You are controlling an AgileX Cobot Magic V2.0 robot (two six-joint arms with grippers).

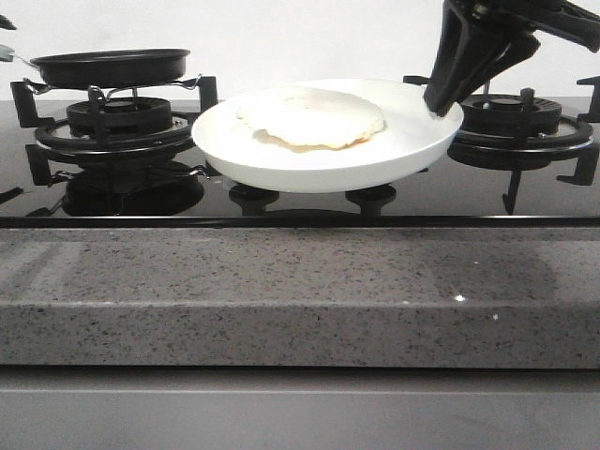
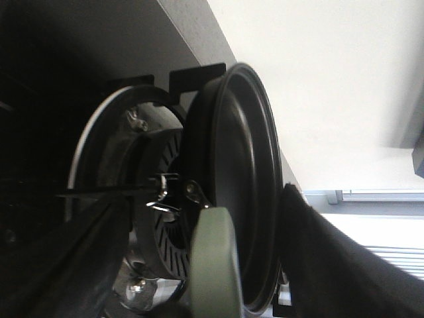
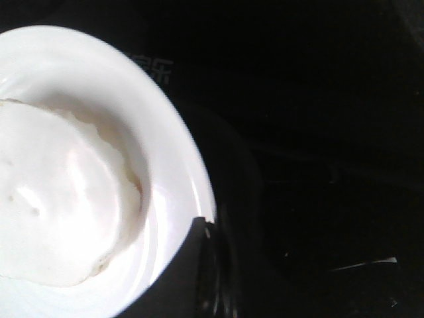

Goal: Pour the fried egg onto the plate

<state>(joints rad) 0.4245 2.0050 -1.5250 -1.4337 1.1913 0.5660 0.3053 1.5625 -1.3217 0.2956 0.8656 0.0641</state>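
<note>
The fried egg (image 1: 309, 117) lies flat in the middle of the white plate (image 1: 281, 159), a pale wavy disc. My right gripper (image 1: 439, 101) is shut on the plate's right rim and holds it just above the black hob between the two burners. In the right wrist view the egg (image 3: 59, 199) fills the plate (image 3: 165, 152), and one dark finger (image 3: 192, 265) lies over the rim. The black pan (image 1: 111, 67) sits empty on the left burner. My left gripper (image 2: 207, 195) stands open around the pan's green handle (image 2: 215, 265), with a gap on each side.
A left burner grate (image 1: 112, 122) carries the pan; a right burner grate (image 1: 516, 117) stands just behind my right gripper. Two knobs (image 1: 253, 197) sit under the plate. The speckled grey counter edge (image 1: 300, 291) runs along the front.
</note>
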